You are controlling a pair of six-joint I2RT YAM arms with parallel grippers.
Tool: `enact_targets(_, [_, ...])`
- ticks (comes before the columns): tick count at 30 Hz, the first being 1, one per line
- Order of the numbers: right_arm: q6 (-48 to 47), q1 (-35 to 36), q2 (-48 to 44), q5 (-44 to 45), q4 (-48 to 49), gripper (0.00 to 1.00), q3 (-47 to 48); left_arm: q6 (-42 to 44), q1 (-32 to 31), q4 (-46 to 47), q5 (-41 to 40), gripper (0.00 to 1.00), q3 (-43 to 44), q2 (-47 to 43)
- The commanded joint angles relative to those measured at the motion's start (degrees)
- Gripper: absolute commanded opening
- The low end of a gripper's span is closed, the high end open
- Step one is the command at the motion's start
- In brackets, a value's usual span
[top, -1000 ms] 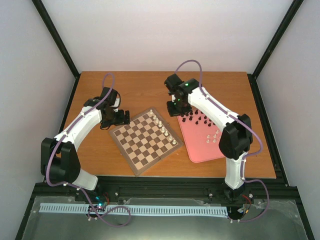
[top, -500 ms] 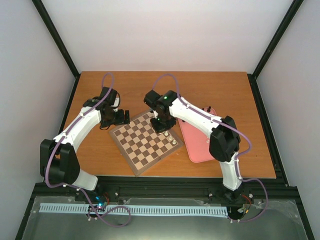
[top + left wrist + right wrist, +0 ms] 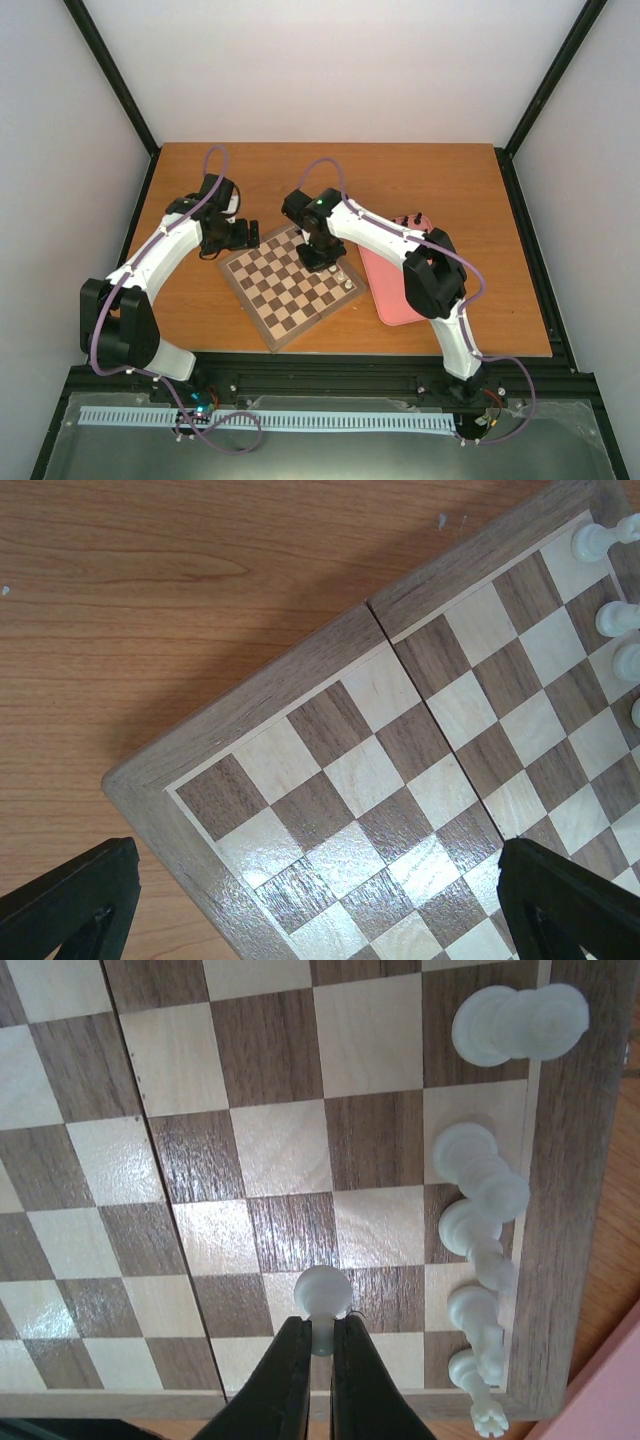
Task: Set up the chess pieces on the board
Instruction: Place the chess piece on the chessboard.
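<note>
Right pincer point(image 3: 320, 1338) pinches a white pawn point(image 3: 322, 1295) over the board point(image 3: 250, 1150), near the edge row of white pieces point(image 3: 480, 1210); left pincer point(image 3: 315, 865), spread, hangs over a board corner.

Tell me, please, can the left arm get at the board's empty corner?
Probably yes: the left gripper hangs open above that corner of the board, with nothing standing under it.

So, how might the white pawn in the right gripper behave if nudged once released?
The white pawn, pinched by the right gripper, looks rigid and probably very light. Small and turned round, it likely tips at a nudge, then rolls. The board gleams, so it may also slide.
</note>
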Motion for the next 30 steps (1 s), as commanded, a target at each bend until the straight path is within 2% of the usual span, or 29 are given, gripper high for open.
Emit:
enact_targets(1, [0.5, 0.19, 1.13, 2.72, 1.57, 0.03, 0.07, 0.8, -0.34, -0.4, -0.41, 1.0, 0.77, -1.37])
enact_targets(30, [0.88, -1.31, 3.26, 3.41, 3.94, 0.03, -3.35, 0.85, -0.29, -0.09, -0.49, 1.0, 0.54, -0.62])
